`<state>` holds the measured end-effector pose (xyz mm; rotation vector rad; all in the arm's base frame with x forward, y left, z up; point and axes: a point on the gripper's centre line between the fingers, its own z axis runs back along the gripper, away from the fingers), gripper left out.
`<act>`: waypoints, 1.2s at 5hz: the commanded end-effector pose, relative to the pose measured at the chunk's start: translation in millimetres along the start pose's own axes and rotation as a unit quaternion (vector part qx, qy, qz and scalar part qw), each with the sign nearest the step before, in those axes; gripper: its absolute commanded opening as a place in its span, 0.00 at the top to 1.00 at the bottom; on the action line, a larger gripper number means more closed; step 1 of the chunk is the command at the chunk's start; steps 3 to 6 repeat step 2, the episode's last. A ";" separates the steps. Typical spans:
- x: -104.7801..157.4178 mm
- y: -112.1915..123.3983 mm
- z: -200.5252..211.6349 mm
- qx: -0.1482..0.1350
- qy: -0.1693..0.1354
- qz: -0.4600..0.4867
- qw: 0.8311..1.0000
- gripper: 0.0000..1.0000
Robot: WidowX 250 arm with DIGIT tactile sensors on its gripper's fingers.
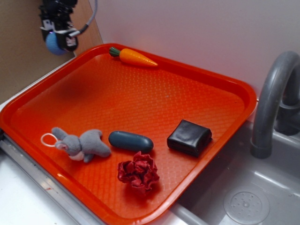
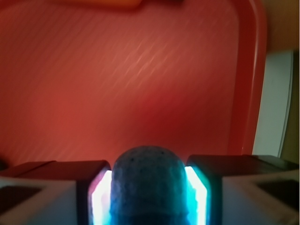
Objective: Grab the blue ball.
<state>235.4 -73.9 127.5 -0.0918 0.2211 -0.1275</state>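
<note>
Blue ball (image 1: 53, 43): held aloft between gripper (image 1: 58, 41) fingers (image 2: 96, 194), clamped on both flanks, above the orange tray's (image 1: 243, 96) far-left corner. Risk: soft knit may squeeze out; a drop could roll off the tray

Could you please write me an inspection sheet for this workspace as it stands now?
Surface: orange tray with a textured floor, resting beside a grey sink.
Job's things: blue ball lifted above the tray's far left corner, clamped between the fingers; the wrist view shows it filling the gap.
Clutter: toy carrot at the far rim; grey plush bunny, dark blue capsule, black block and red crumpled ball nearer the front.
Hand: hand shut on the ball, raised.
Cables: one grey cable curving up from the hand.
Surroundings: grey tap, white wall, brown board.
</note>
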 end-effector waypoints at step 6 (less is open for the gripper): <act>-36.5 -34.9 66.5 -0.046 -0.033 -0.146 0.988 1.00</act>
